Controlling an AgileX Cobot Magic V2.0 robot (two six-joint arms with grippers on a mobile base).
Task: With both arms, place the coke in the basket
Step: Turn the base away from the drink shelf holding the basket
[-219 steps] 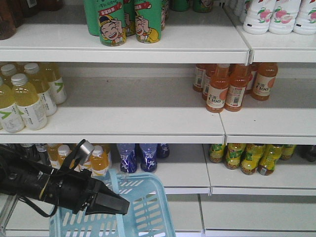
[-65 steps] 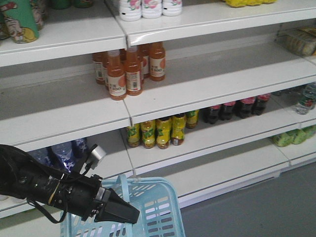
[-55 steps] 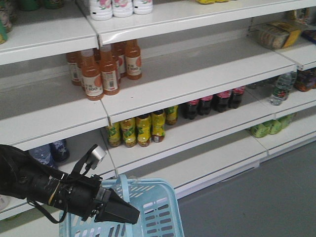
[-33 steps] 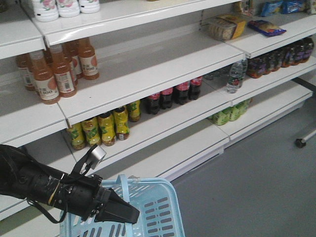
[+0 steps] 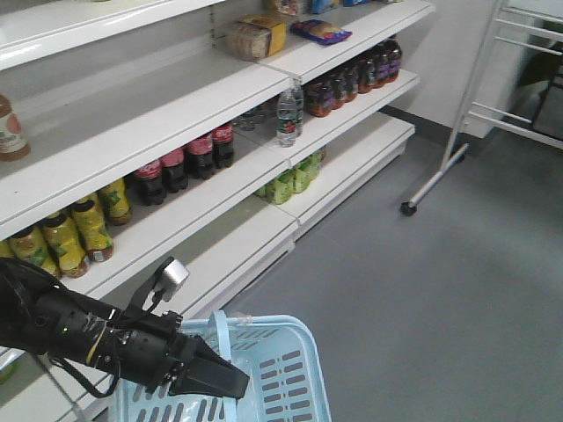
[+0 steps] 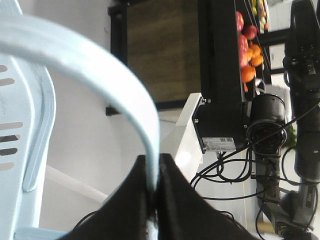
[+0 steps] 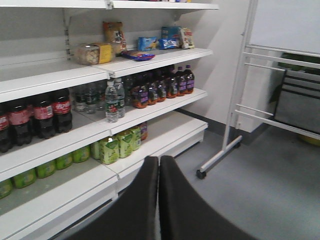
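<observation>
Left pincer [image 6: 153, 167] is clamped on the basket [image 5: 273, 322] handle [image 6: 100, 75] so we carry it along, right pincer [image 7: 158, 165] is pressed together and empty, free to grab the coke, which we can spot on the shelves [image 7: 75, 75].

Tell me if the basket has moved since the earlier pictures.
Yes. The basket went rightward along the shelves: yellow-green bottles once right of it now sit left.

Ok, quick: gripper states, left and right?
Left gripper: closed on the basket handle.
Right gripper: closed, holding nothing.
</observation>
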